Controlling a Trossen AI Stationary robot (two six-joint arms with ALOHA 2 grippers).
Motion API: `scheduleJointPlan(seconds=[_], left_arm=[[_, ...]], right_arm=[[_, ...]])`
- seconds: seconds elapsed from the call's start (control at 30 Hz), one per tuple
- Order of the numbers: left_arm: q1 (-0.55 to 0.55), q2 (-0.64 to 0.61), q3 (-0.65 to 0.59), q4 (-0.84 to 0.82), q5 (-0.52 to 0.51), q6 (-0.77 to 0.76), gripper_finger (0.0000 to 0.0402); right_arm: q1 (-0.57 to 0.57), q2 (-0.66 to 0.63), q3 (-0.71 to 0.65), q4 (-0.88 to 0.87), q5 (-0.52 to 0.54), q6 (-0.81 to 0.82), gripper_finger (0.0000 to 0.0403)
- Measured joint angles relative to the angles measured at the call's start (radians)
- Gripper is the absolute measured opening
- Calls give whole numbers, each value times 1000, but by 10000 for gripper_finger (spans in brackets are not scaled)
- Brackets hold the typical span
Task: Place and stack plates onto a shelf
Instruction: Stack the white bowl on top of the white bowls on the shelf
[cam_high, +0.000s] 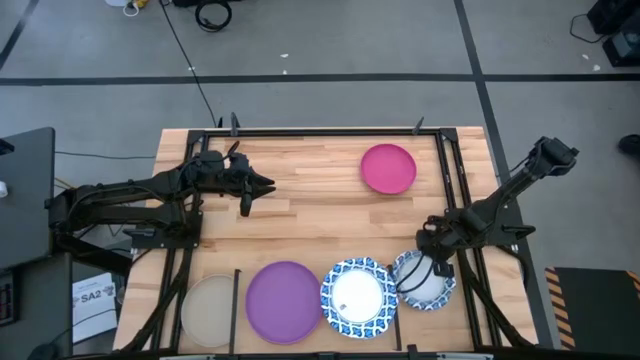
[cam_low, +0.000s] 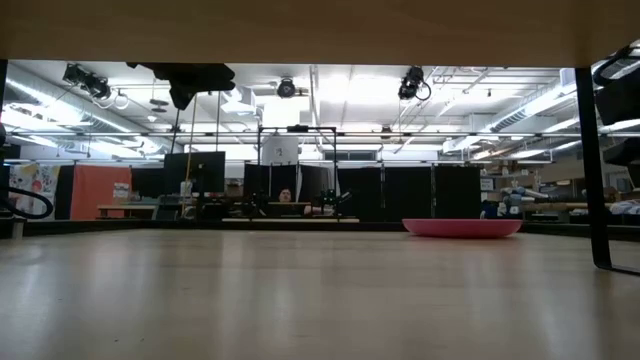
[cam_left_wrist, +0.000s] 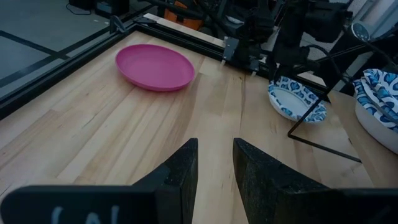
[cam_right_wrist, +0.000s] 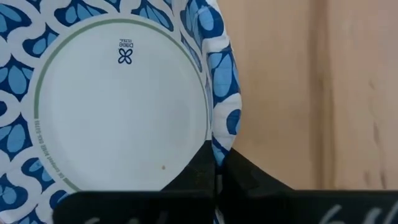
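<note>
Along the near edge of the light-wood shelf (cam_high: 310, 215) lie a pale beige plate (cam_high: 210, 310), a purple plate (cam_high: 285, 300) and a blue-rimmed white plate (cam_high: 357, 297), parted by thin black bars. A magenta plate (cam_high: 388, 167) rests flat at the far right, also visible in the low view (cam_low: 462, 227). My right gripper (cam_high: 428, 262) is shut on a second blue-rimmed plate (cam_high: 428, 282) at the near right. My left gripper (cam_left_wrist: 215, 168) hovers open at the far left (cam_high: 262, 185), holding nothing. My right gripper pinches the blue patterned rim (cam_right_wrist: 219, 142) of the blue-rimmed plate between its two fingers. The fingers come from above, pointing steeply down. The plate's white side with a small printed mark faces the wrist camera. Whether the plate is clear of the wood, I cannot tell.
Black metal frame bars (cam_high: 445, 175) run along the shelf's far and right sides, and short bars (cam_high: 237, 300) stand between the near plates. Bare wood lies open in the middle of the shelf. The left arm's base (cam_high: 120, 215) fills the left side.
</note>
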Motion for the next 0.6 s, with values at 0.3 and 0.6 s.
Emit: scheduleJointPlan(seconds=[0.3, 0.6], left_arm=[[0, 0, 0, 0, 0, 0, 107], [0, 0, 0, 0, 0, 0, 107]], right_arm=[[-65, -135, 0, -130, 1, 0, 10], [-171, -206, 57, -206, 174, -21, 10]])
